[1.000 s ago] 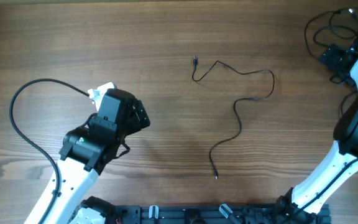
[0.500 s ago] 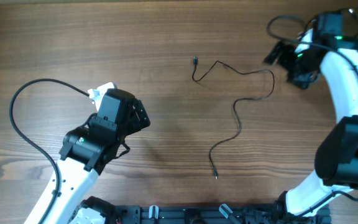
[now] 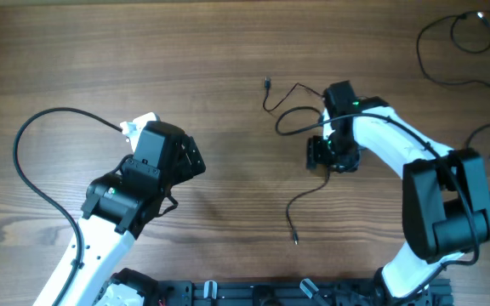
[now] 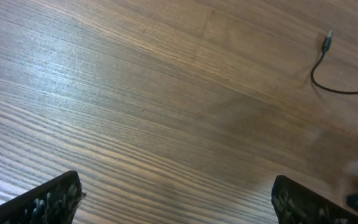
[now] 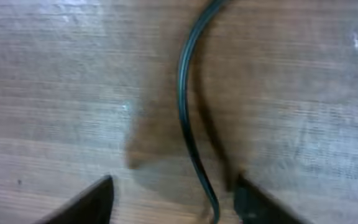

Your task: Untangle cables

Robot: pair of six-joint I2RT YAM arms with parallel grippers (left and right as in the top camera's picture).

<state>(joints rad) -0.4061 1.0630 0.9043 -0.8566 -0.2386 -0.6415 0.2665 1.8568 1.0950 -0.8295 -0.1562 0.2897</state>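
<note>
While the left hand [image 3: 192, 160] sits just where it was a second ago, raised over the left of the table [image 3: 228, 42] with its fingers spread wide over bare wood and holding nothing, all the action is further right. One thin dark cable [image 5: 183, 93] lies loose across the middle — a plug at the top, a wandering run, its other end down near the front edge. It looks slack rather than knotted.

The right hand [image 3: 315, 155] was up at the far right corner a second ago; it has swung in fast and now hangs right over the cable's mid-run. Its wrist camera shows the fingers standing apart with the cable passing between them, not yet pinched. The wide bend the cable made out to the right no longer shows. Whether it was dragged in or just lies under the arm, I cannot tell.

At the far right, more thin dark loops [image 3: 420, 47] lie where that hand had been, well apart from this cable. My read is that a grab here comes next — closing too high would miss.
</note>
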